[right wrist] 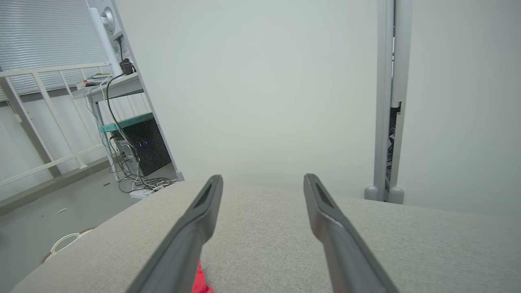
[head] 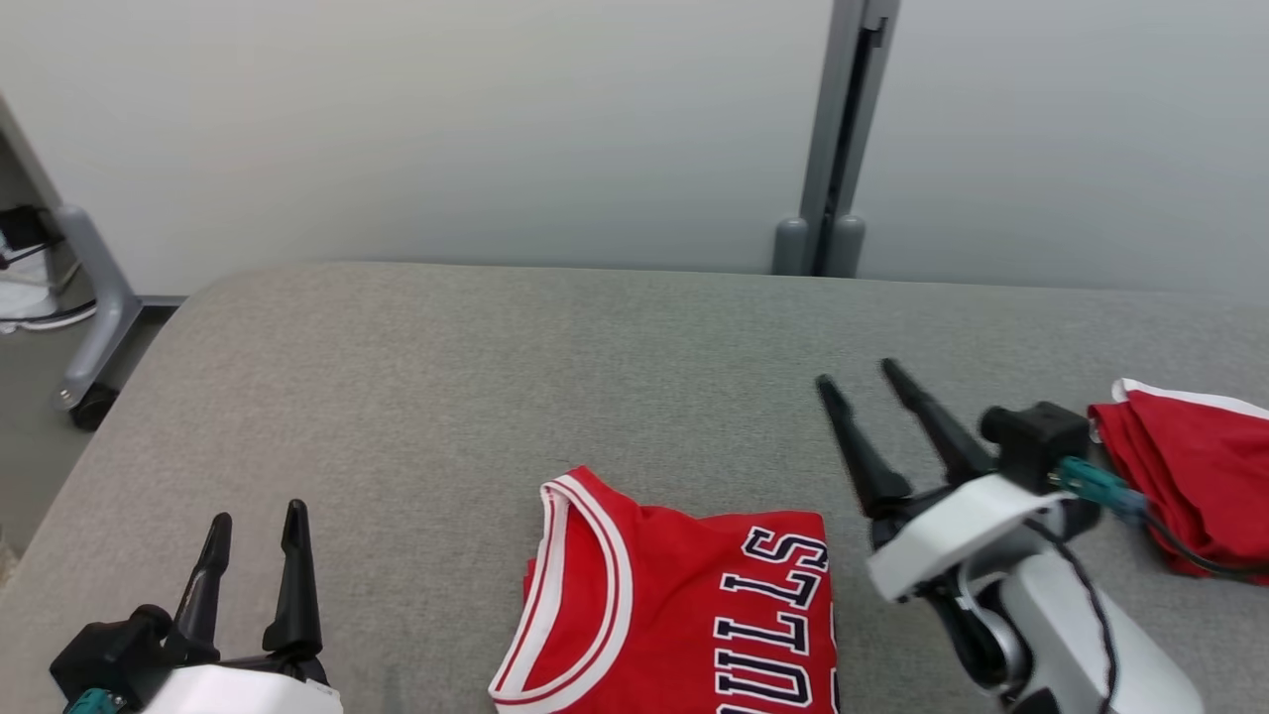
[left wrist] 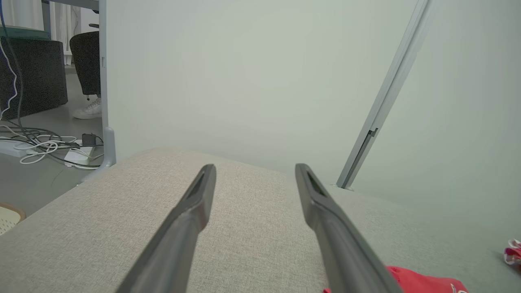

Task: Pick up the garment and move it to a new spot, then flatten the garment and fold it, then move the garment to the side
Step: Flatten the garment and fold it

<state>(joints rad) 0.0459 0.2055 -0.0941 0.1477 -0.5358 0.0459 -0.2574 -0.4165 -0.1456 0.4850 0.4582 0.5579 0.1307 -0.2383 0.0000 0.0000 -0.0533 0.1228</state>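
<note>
Where it lies at the near middle of the table (head: 446,377), the garment (head: 684,605) is a folded red jersey of smooth, faintly sheened knit, squared off along its far and right edges. Its rounded neckline, banded in white and red ribbing with a thin dark line, curves open toward the left. Dark block letters with white outlines sit on its right part, stacked from near to far, so the print runs near-far. The jersey continues past the near edge of the head view, so its long axis cannot be told. Beneath it the table is covered in gray woven cloth, soft-looking, with a rounded far-left corner.

Just right of the jersey is the right hand (head: 855,374), its two long, dark, tapered fingers spread apart and grasping nothing, pointing far and slightly left. At the near left, well apart from the jersey, the left hand (head: 258,516) likewise stands released, its fingers pointing far. By the table's right edge lies a second red garment (head: 1190,466) with white trim, folded in stacked layers. Behind the table stand a pale smooth wall panel (head: 496,129) and a gray post (head: 838,149).
</note>
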